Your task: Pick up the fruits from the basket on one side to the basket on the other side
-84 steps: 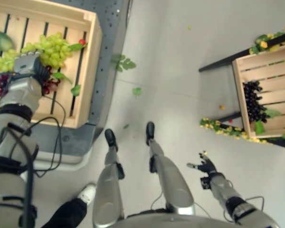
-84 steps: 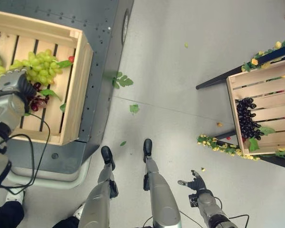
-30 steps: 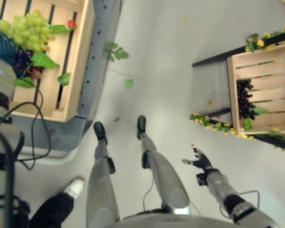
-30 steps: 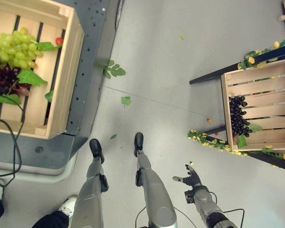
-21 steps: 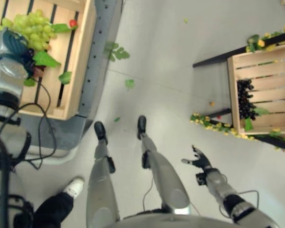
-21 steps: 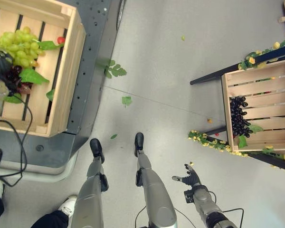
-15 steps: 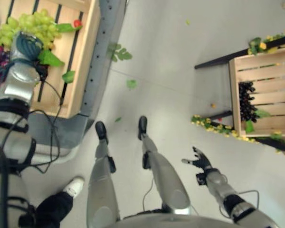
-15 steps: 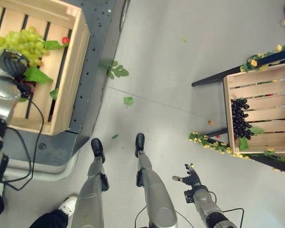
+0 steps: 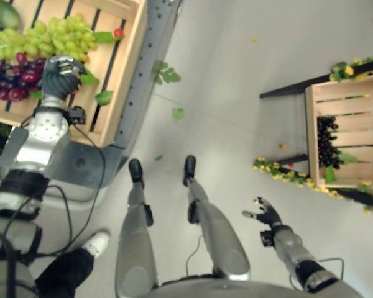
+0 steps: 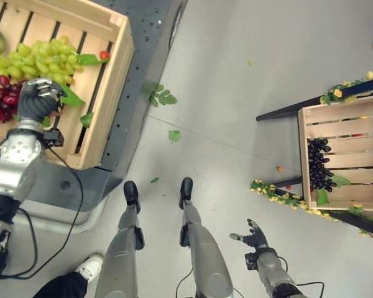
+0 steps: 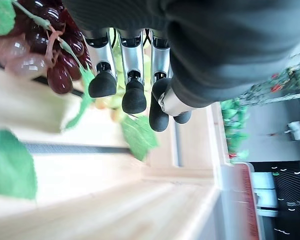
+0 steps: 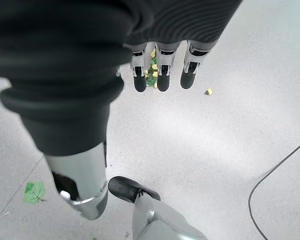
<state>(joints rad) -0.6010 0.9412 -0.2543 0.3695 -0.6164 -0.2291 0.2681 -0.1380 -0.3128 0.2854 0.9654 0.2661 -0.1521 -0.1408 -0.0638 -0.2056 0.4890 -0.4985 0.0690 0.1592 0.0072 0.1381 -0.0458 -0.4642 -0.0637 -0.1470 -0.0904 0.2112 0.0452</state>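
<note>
While the left hand (image 9: 60,76) is now curled empty beside the red grapes (image 9: 12,69), no fruit is lifted.

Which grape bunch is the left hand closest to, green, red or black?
The red bunch: the left hand sits right at its end in the left crate. The green bunch lies just beyond; the black bunch is in the other crate.
</note>
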